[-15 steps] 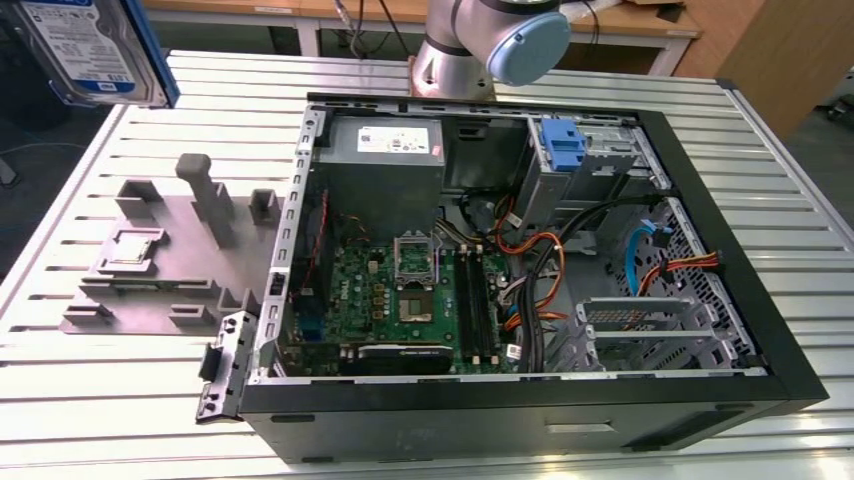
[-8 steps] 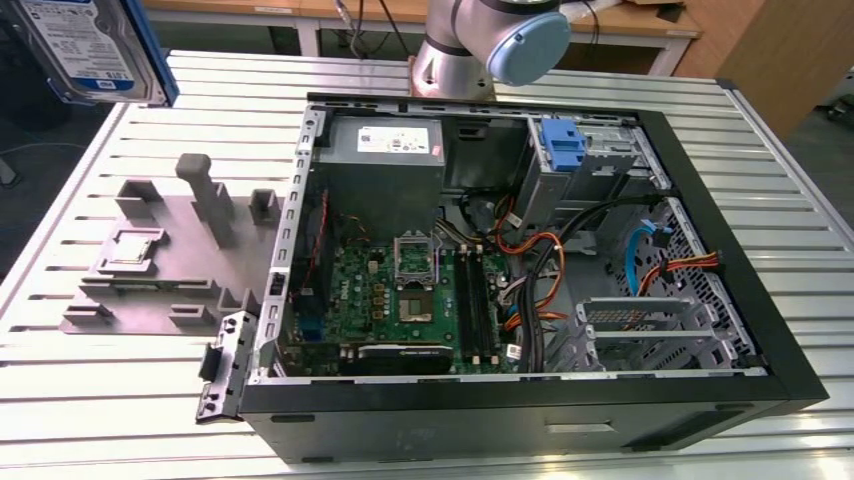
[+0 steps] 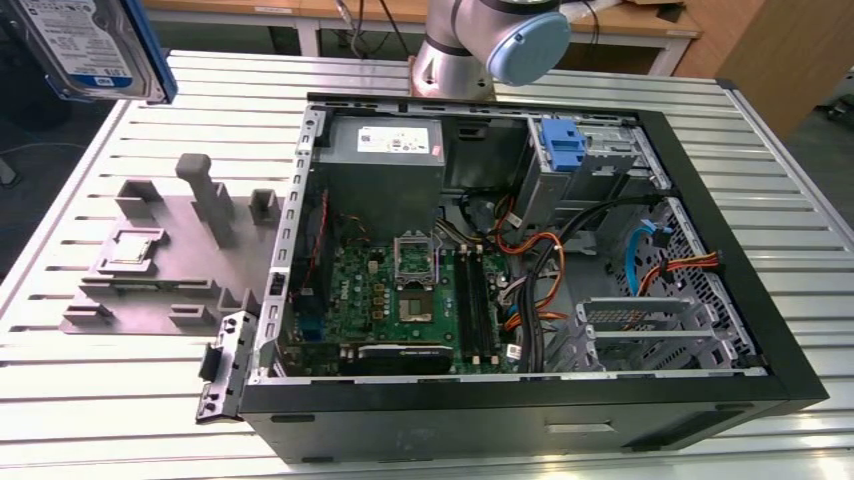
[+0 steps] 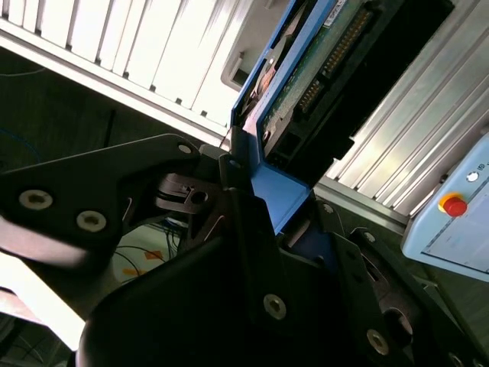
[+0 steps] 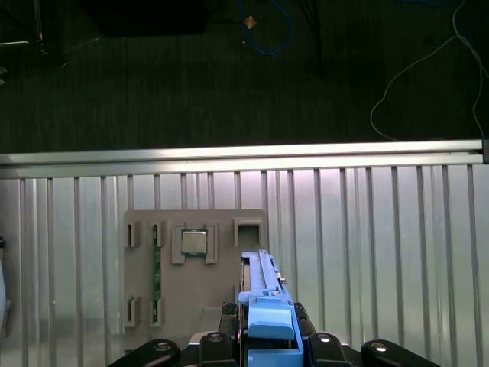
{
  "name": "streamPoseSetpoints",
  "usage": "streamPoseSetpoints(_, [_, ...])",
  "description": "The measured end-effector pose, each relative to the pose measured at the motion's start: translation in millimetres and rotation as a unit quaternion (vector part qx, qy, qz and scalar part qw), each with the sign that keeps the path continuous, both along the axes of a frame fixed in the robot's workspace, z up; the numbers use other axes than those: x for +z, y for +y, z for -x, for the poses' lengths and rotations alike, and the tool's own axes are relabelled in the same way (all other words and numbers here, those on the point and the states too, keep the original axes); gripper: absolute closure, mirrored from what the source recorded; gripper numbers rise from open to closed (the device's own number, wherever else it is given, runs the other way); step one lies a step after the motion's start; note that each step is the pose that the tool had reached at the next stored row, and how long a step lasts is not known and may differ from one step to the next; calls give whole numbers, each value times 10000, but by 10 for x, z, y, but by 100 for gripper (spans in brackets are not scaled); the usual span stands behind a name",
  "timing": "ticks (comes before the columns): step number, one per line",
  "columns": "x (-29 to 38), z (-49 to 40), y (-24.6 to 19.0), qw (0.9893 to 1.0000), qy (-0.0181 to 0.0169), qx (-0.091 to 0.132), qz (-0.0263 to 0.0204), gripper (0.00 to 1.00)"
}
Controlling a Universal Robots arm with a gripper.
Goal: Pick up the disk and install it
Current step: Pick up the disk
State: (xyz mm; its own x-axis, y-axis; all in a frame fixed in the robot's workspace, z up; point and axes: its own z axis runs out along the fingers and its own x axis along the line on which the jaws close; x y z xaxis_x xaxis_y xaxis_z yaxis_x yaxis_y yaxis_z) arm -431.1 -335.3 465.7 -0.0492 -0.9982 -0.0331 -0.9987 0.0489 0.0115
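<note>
The disk [image 3: 91, 42], a silver-grey hard drive with a blue-and-white label and blue rails, hangs high in the air at the exterior view's upper left, above the table's far left corner. In the second wrist view my gripper [image 4: 258, 193] is shut on the disk [image 4: 309, 69], its black fingers [image 4: 246, 222] clamping the blue rail end, with the drive's circuit-board side showing. In the first wrist view the disk [image 5: 265, 294] stands edge-on between the fingers of the gripper [image 5: 269, 340], above the grey fixture plate [image 5: 145, 306].
An open computer case [image 3: 747, 330] lies on the slatted metal table [image 3: 120, 400], with a motherboard [image 3: 400, 300], cables and an upright blue latch [image 3: 566, 150] at the drive bay. The grey fixture plate [image 3: 160, 265] carries a chip [image 3: 131, 248]. A box with a red button [image 4: 454, 206] stands nearby.
</note>
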Motion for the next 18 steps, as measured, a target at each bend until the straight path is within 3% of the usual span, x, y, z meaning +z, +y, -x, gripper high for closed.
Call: streamPoseSetpoints(18, [135, 0, 0, 10000, 0, 0, 0, 63])
